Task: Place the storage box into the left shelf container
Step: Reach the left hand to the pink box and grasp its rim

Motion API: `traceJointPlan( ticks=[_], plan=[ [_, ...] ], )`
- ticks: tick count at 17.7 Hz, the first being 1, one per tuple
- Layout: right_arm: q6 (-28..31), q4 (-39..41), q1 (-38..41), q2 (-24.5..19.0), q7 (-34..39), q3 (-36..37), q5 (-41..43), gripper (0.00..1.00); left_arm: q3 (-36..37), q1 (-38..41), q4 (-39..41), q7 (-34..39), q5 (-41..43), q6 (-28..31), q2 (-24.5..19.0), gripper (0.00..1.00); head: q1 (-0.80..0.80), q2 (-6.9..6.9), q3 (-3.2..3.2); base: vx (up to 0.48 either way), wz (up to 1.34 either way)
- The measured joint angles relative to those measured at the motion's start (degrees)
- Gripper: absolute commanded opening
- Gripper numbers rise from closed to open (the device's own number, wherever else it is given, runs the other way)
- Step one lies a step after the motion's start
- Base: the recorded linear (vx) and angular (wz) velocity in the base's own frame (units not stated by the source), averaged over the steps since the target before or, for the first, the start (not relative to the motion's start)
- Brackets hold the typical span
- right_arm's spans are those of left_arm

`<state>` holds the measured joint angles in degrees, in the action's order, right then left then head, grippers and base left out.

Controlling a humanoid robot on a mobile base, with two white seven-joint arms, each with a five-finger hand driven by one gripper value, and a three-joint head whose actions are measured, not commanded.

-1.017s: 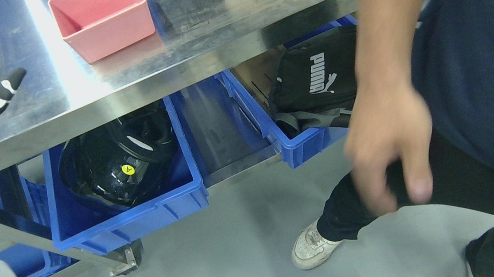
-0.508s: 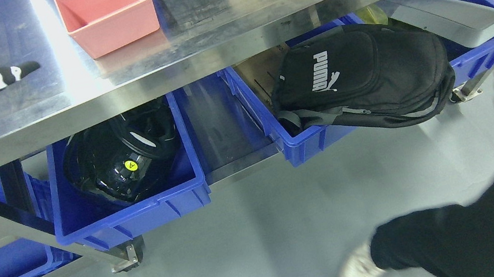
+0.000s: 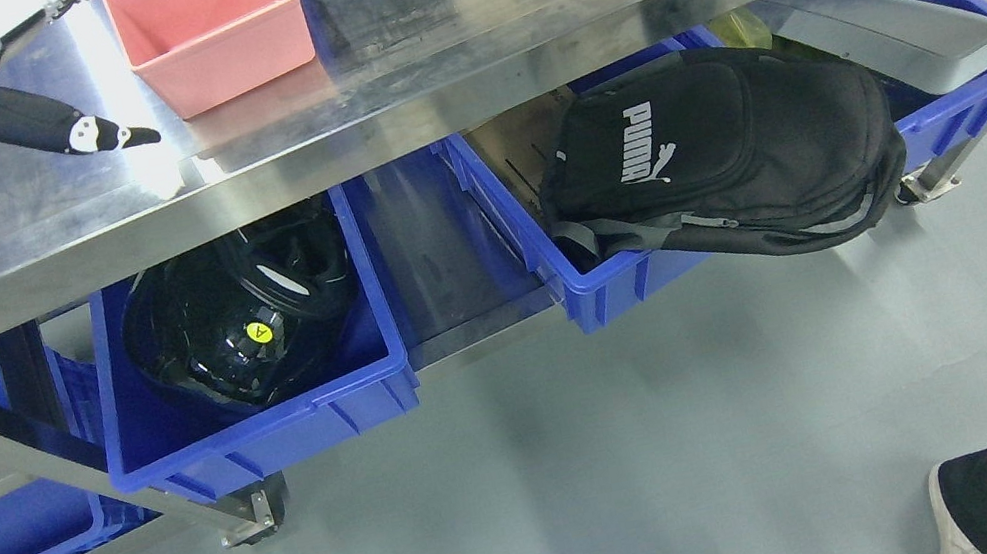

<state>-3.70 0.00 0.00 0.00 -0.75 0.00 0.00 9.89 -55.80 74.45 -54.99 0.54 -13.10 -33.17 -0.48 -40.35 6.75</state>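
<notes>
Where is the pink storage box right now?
In the head view the pink storage box sits on the steel table at the upper left, just right of the left hand and above the blue bin holding a helmet.

Storage box [image 3: 211, 27] on the table [image 3: 418, 77]; helmet [image 3: 242, 316] in the left container [image 3: 276, 427] below.

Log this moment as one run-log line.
left hand: open, reaching at pink storage box | box: on steel table | left blue bin: holds black helmet
</notes>
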Motion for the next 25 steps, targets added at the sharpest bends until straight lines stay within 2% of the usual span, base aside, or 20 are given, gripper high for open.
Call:
traceJointPlan(
  ticks=[6,11,13,20,21,24,25],
  plan=[
    [0.02,0.0,0.0,0.0,-0.02,0.0,0.0,1.0,6.05,-5.8,-6.93,-0.25,4.15,5.54,3.06,0.91,0.0,0.0,0.0,0.0,0.0],
    [0.02,0.0,0.0,0.0,-0.31,0.0,0.0,1.0,9.34,-9.06,-12.72,-1.3,7.69,6.65,6.42,0.89,0.0,0.0,0.0,0.0,0.0],
    [0.02,0.0,0.0,0.0,-0.33,0.0,0.0,1.0,10.31,-10.07,-15.15,-1.88,9.48,6.75,7.68,0.84,0.0,0.0,0.0,0.0,0.0],
    [0.02,0.0,0.0,0.0,-0.04,0.0,0.0,1.0,11.64,-12.35,-21.22,-3.49,11.87,6.81,11.29,0.48,0.0,0.0,0.0,-0.002,0.02],
    [0.02,0.0,0.0,0.0,-0.02,0.0,0.0,1.0,11.58,-12.52,-21.81,-4.58,11.93,6.69,11.79,0.42,0.0,0.0,0.0,0.0,0.03],
    [0.02,0.0,0.0,0.0,0.03,0.0,0.0,1.0,10.61,-12.78,-23.61,-5.91,12.16,6.14,13.34,0.11,0.0,0.0,0.0,0.0,0.01],
    [0.02,0.0,0.01,0.0,0.03,0.0,0.0,1.0,10.05,-12.83,-24.16,-5.91,12.19,5.94,13.93,0.07,0.0,0.0,0.0,-0.013,0.03]
  ],
)
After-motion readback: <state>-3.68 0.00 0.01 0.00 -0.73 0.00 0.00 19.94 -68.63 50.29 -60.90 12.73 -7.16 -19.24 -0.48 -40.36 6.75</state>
